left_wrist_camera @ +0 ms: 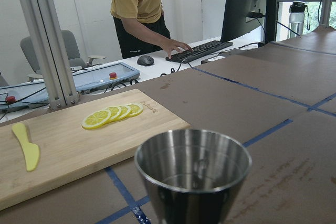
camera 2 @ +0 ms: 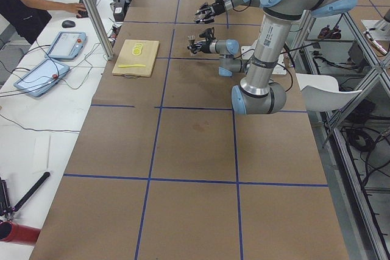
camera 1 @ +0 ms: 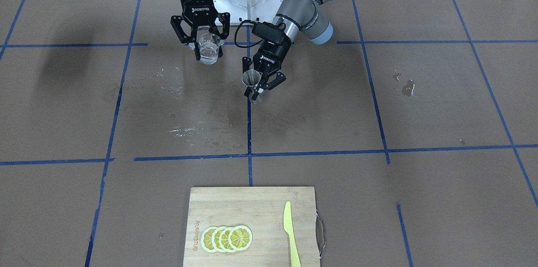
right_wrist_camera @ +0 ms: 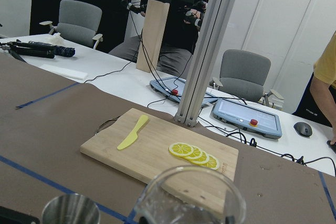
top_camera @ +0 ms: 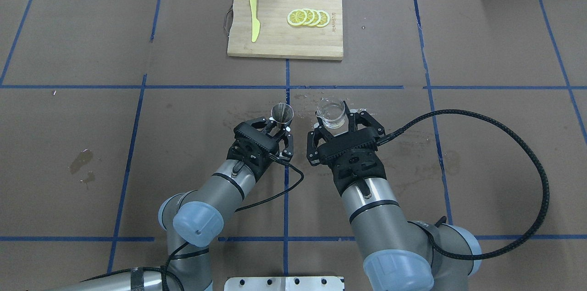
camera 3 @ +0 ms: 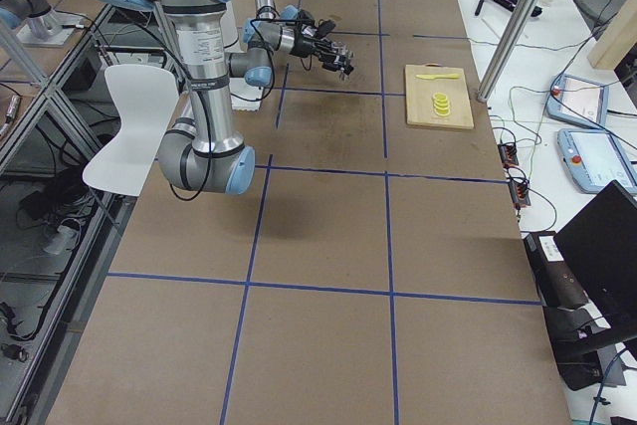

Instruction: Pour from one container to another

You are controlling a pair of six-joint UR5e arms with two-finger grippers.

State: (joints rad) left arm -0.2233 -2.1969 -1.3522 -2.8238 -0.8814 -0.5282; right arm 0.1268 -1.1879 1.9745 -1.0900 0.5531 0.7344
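Note:
The clear glass cup (top_camera: 331, 114) stands upright with some water in it, and my right gripper (top_camera: 338, 122) is shut on it. In the front view the glass cup (camera 1: 209, 48) sits between the right gripper's (camera 1: 207, 46) fingers. The steel jigger (top_camera: 282, 113) is held mouth up, my left gripper (top_camera: 279, 127) shut on its lower part; the front view shows the jigger (camera 1: 251, 80) in the left gripper (camera 1: 257, 87). The two vessels are side by side, a short gap apart. The jigger's (left_wrist_camera: 193, 174) inside looks empty. From the right wrist, the cup's rim (right_wrist_camera: 190, 195) is near and the jigger (right_wrist_camera: 71, 209) lies lower left.
A bamboo cutting board (top_camera: 275, 43) at the table's far side carries lemon slices (top_camera: 308, 17) and a yellow knife (top_camera: 253, 23). Wet patches (camera 1: 185, 128) mark the paper under the grippers, and a small puddle (top_camera: 81, 161) lies on the robot's left. An operator (left_wrist_camera: 139, 9) stands beyond the table.

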